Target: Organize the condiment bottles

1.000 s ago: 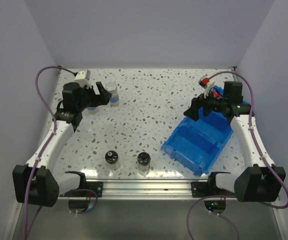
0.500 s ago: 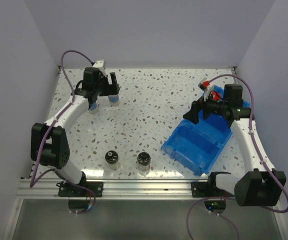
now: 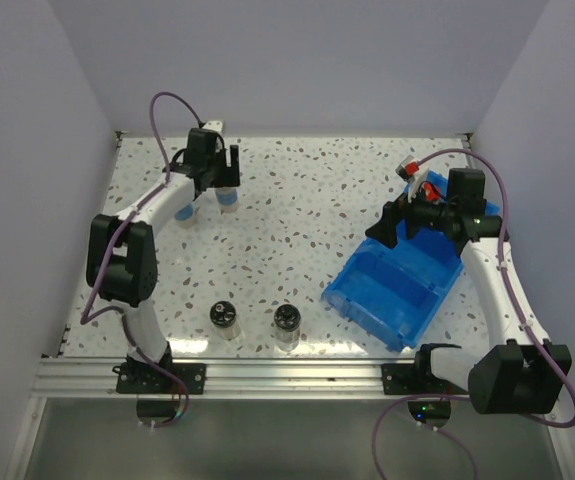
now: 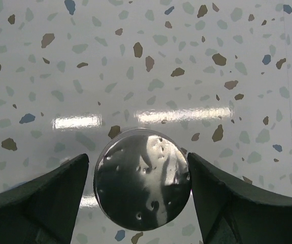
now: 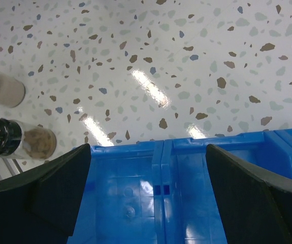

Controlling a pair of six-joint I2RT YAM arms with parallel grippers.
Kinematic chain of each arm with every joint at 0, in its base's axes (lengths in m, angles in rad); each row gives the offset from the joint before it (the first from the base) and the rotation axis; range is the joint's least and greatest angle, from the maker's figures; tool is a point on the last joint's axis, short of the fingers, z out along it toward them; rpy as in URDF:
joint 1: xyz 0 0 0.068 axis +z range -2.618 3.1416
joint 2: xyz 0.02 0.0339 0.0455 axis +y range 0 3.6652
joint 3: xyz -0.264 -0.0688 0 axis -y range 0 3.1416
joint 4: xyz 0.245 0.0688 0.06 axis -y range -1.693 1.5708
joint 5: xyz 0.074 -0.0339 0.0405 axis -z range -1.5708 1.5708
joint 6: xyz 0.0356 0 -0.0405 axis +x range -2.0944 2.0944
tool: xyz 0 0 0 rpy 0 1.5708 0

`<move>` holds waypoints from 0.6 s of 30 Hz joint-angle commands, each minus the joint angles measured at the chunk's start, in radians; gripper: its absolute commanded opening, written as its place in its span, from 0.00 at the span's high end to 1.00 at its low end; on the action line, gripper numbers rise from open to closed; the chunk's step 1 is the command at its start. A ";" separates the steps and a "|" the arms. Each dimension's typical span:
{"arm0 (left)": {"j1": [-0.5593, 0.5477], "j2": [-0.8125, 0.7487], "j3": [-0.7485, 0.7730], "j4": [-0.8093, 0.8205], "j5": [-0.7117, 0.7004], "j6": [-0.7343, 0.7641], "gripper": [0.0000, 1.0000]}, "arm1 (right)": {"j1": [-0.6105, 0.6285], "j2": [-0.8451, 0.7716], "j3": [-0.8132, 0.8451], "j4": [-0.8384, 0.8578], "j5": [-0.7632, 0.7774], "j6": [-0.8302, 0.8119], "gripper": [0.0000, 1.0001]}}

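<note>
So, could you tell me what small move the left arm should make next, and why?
Probably close the left claw: the silver-capped jar sits centred between its open fingers in the left wrist view, a narrow gap on each side, so it looks lined up for a grasp.

Speckled white table, blue bin, silver, black and red caps.
The table [image 3: 307, 200] is white with brown, grey, green and blue flecks. At four o'clock the bin [image 3: 397, 285] is bright blue, with a red cap [image 3: 429, 187] at its far end. At eleven o'clock the jar [image 3: 226, 196] has a blue label and a mirror-silver cap [image 4: 142, 179]. At six o'clock, two shaker jars [image 3: 225, 316] [image 3: 287, 318] have black lids.
</note>
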 commanded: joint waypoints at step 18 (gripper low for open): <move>-0.157 -0.183 0.038 0.143 0.128 0.141 1.00 | 0.001 -0.070 0.005 0.005 0.018 -0.026 0.02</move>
